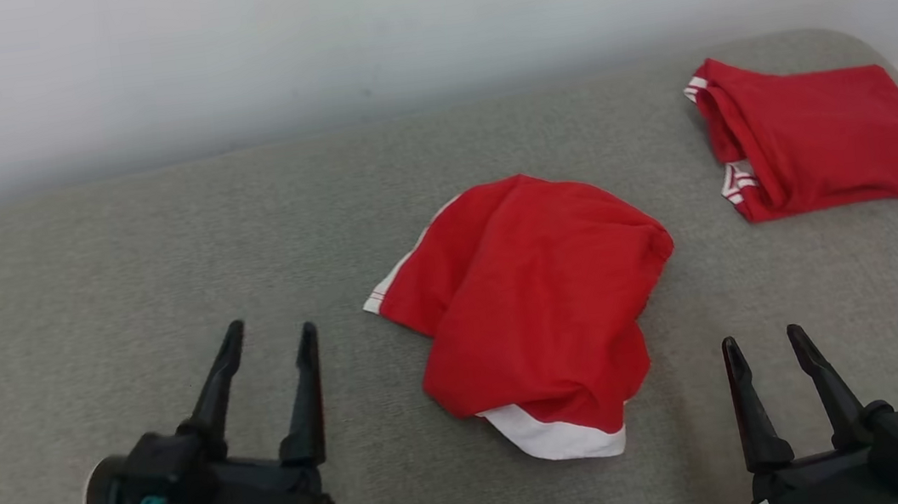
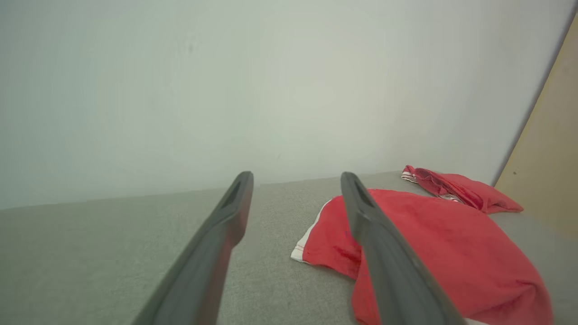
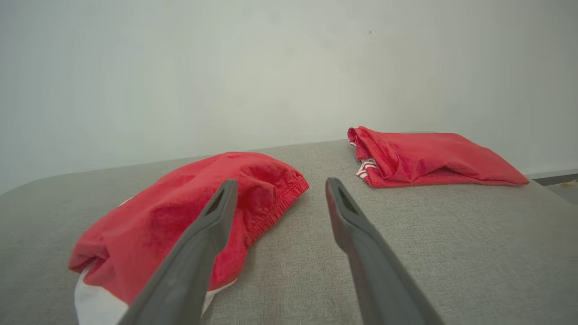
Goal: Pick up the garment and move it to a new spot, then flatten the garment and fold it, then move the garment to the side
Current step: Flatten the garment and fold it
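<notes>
Both grippers sat closest to the camera at the bottom of the head view, the left gripper [image 1: 270, 329] low on the left and the right gripper [image 1: 761, 338] low on the right. Each had its fingers spread wide with nothing between them, so no grip on anything yet. They weren't resting on the grey cushioned surface [image 1: 77, 289] but well above it.

The garment [image 1: 532, 302], red with white trim, was lying in a crumpled heap roughly mid-surface, between the two grippers and a bit further out. It was closer to the right one, but touching neither. A white hem [image 1: 558, 440] poked out on the near side, and a white-striped edge [image 1: 389, 285] stuck out toward the left. Way off at the far right corner was a second red piece [image 1: 821, 138], already folded neat and well apart from the heap.

My read: this was the very first step, the pickup, and it hadn't started. For the next move I'd guess both arms need to reach forward and inward and pinch a real edge each, say that hem and the striped edge. Grab the middle of the lump and it'll probably lift as a wad, and flattening it later would be a pain.
</notes>
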You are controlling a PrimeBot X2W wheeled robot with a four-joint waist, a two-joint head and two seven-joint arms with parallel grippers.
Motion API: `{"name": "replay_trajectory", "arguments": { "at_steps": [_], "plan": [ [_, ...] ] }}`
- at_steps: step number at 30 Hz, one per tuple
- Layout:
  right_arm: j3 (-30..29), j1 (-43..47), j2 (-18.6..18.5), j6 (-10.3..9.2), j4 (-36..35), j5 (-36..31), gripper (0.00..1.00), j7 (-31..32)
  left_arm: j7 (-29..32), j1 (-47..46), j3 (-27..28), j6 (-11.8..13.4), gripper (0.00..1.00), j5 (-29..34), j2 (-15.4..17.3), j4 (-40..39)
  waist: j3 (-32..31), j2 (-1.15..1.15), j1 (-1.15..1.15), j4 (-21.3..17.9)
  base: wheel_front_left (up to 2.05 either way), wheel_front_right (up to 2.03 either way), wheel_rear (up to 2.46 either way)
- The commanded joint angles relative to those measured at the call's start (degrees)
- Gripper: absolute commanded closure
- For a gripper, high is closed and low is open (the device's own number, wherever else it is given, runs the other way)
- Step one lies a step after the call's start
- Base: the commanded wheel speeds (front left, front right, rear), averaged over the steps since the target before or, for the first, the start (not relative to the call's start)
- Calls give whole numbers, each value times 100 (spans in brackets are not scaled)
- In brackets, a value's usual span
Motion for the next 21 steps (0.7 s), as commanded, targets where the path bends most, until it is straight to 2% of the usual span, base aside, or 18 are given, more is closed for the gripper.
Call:
{"name": "replay_trajectory", "arguments": {
  "at_steps": [1, 10, 17, 21],
  "plan": [
    [-12, -61, 18, -14, 19, 22, 0, 0, -1, -186, -148, 13, 0, -79, 50, 132, 280, 0, -1, -321, 0, 0, 0],
    [-42, -244, 59, -14, 55, 69, 0, 0, -1, -1053, -1207, 11, 0, -346, 392, 1331, 607, 0, -1, -787, 0, 0, 0],
    [-6, -338, 76, -14, 110, 81, 0, 0, 6, -1418, -1992, 11, 0, -582, 572, 2281, 724, 0, -1, -938, 0, 0, 0],
    [-6, -353, 80, -14, 131, 85, 0, 0, 5, -1519, -2214, 12, 0, -715, 578, 2641, 757, 0, -1, -973, 0, 0, 0]
  ]
}}
